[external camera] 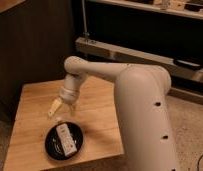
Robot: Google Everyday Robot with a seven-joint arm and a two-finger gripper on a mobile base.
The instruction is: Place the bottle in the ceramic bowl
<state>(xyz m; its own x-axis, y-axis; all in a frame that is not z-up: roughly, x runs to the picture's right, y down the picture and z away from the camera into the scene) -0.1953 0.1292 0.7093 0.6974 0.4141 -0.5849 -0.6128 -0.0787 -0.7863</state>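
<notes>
A dark ceramic bowl (pixel 49 145) sits on the wooden table (pixel 30 105) near its front edge. A white bottle (pixel 65 138) lies on its side inside the bowl, one end pointing toward the far rim. My gripper (pixel 63 110) hangs from the white arm just above and behind the bowl's far rim. Its fingers (pixel 54 108) are spread apart and hold nothing. There is a small gap between the fingertips and the bottle's upper end.
My large white arm housing (pixel 145 115) fills the right side of the view and hides the table's right edge. Dark cabinets stand behind the table. A metal shelf rail (pixel 120 52) runs across the back right. Speckled floor shows at the right.
</notes>
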